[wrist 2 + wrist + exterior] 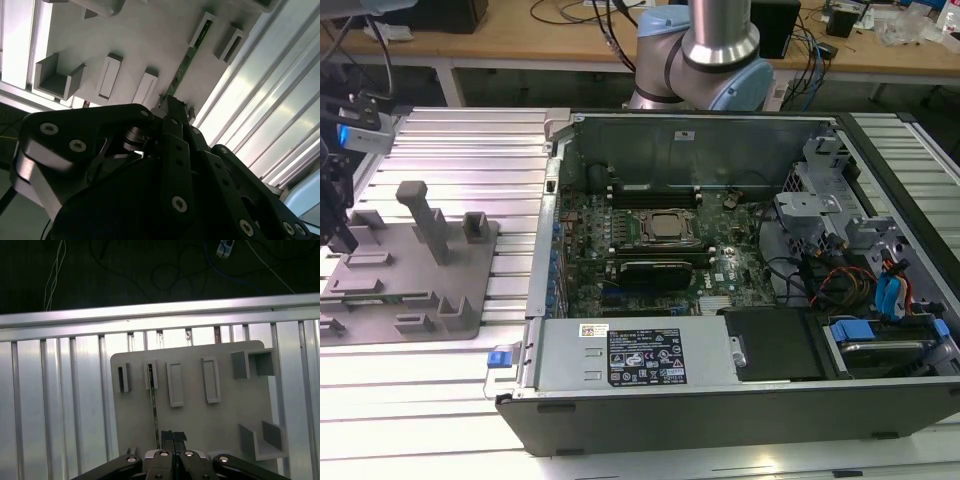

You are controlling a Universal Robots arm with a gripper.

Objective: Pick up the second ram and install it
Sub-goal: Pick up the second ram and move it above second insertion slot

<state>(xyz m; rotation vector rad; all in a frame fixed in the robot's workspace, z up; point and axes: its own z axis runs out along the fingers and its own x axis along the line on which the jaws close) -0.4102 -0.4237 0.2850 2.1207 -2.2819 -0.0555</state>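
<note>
The second ram (154, 405) stands on its thin edge in the gray tray (200, 430). Its long axis runs straight across the tray. The far end sits in a narrow holder (150, 376) by the tray's edge, and the near end points at my gripper (173, 434).

In the first wrist view the ram is only a thin dark line passing just beside my fingertips. My jaws are drawn together to a fine seam, and I cannot make out the ram between them. The second wrist view shows its green board and small parts, with the stick running right up to my tips; I cannot tell there whether I touch it.

The exterior view shows my gripper poised over the tray's end at the exterior view's left. The open computer case (720, 400) lies well apart from the tray at the exterior view's right, with my arm (720, 40) behind it.
</note>
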